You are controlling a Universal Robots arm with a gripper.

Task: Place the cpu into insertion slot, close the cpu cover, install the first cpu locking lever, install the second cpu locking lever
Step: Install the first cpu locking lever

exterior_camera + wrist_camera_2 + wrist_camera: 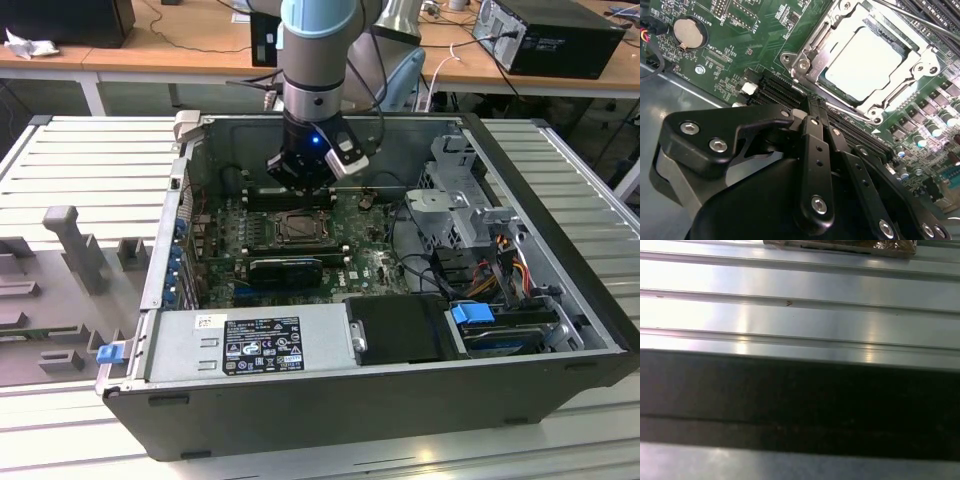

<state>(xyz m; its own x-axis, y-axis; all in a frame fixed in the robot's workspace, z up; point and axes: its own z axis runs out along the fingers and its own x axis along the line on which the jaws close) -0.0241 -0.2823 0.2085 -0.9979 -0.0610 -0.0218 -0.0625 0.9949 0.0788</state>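
In the second wrist view the cpu (865, 62), a pale silver square, lies flat in the insertion slot (890, 50) on the green board. The silver cpu cover (812, 52) lies down over its edges. A thin metal lever rod (910, 17) runs along the socket's far side. My gripper (815, 107) has its black fingers (812, 145) pressed together with nothing visible between them, tips just beside the socket's near edge. In the exterior view the gripper (300, 185) hangs right behind and above the insertion slot (298, 228) inside the open computer case.
Long black memory slots (780, 92) lie under the fingertips and a coin battery (689, 34) sits farther off. The case (380, 410) walls, a silver power supply (250, 345), a drive cage (460, 205) and cables surround the board. A ribbed metal table (800, 315) carries it.
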